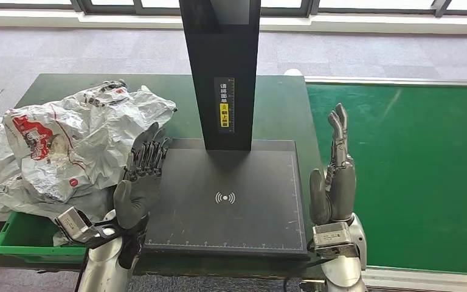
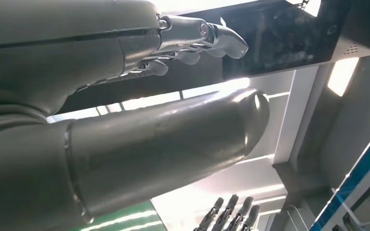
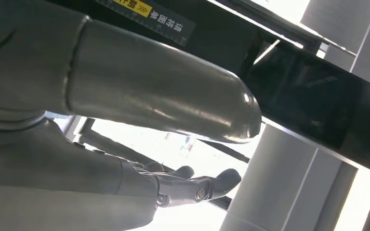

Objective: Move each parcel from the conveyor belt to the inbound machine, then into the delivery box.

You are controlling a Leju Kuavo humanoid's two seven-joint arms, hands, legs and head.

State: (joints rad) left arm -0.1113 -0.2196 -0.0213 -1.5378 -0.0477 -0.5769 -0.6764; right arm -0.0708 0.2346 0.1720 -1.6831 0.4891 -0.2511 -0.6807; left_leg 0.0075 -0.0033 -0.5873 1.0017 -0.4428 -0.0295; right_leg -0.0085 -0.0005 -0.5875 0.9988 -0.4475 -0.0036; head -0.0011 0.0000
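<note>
left robot hand [image 1: 141, 176] empty, parcels [image 1: 61, 146] heaped

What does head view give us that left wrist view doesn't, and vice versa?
Head view alone: crumpled white plastic parcels heaped over the green plastic delivery box, the black flat scan platform and the green conveyor belt. Left wrist view alone: a glossy black screen panel seen from below. Both: left hand and right hand, fingers apart, holding nothing.
</note>
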